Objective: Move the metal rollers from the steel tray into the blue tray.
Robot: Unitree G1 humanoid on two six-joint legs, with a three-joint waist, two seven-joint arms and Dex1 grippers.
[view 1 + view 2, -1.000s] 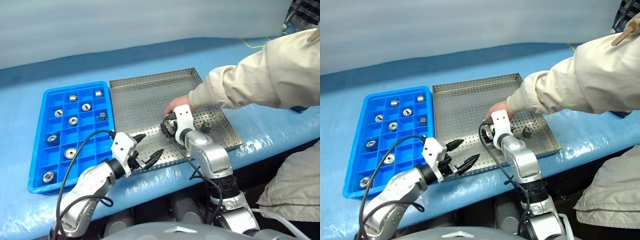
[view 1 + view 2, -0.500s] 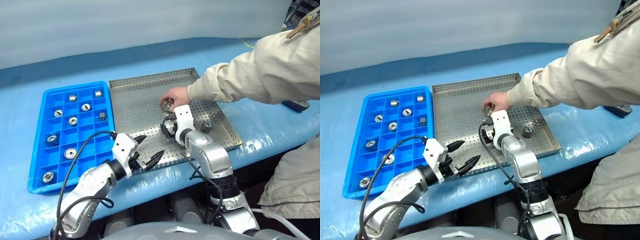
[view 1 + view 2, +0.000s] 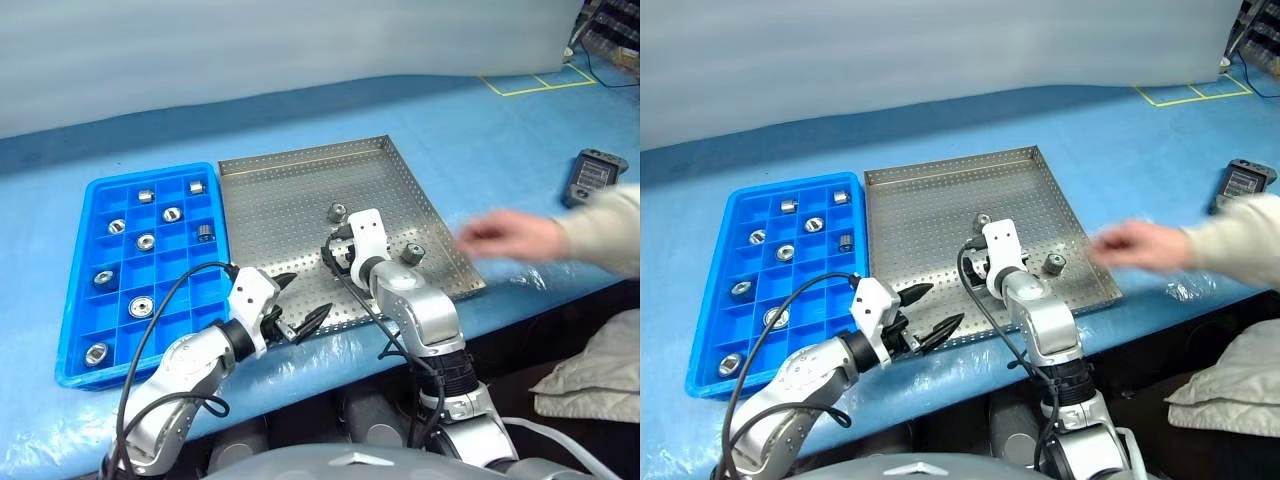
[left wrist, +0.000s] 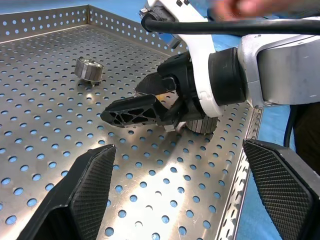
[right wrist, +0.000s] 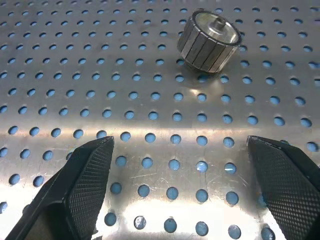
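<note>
While both grippers hung with fingers spread and empty, the steel tray (image 3: 300, 190) held two rollers (image 3: 337, 211), one just beyond the right gripper (image 5: 182, 165) and one beside it. The blue tray (image 3: 92, 300) held nine rollers, each in its own compartment. The left gripper (image 3: 298, 303) hovered over the steel tray's near edge.

Steel tray (image 3: 940, 215) sits mid-tabletop (image 3: 940, 125), the blue tray (image 3: 708, 330) touching it at nine o'clock. Two metal rollers (image 3: 982, 221) remain inside. A person's hand (image 3: 1130, 245) hovers at three o'clock.
</note>
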